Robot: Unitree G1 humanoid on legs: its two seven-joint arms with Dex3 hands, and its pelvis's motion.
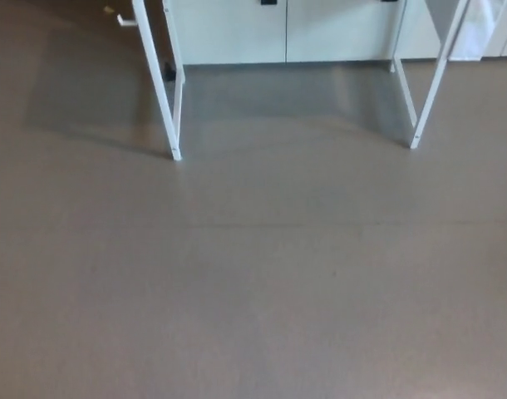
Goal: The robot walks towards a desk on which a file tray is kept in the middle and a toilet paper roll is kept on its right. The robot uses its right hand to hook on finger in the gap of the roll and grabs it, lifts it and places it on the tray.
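Only the white legs of the desk show in the head view: a left leg [160, 83] and a right leg [435, 79] standing on the grey floor at the top of the picture. The desk top, the file tray and the toilet paper roll are out of view above the frame. Neither of my hands shows.
Grey floor [253, 274] fills most of the view. White cabinet fronts [287, 33] run along the wall behind the desk legs. A shadow lies on the floor left of the left leg.
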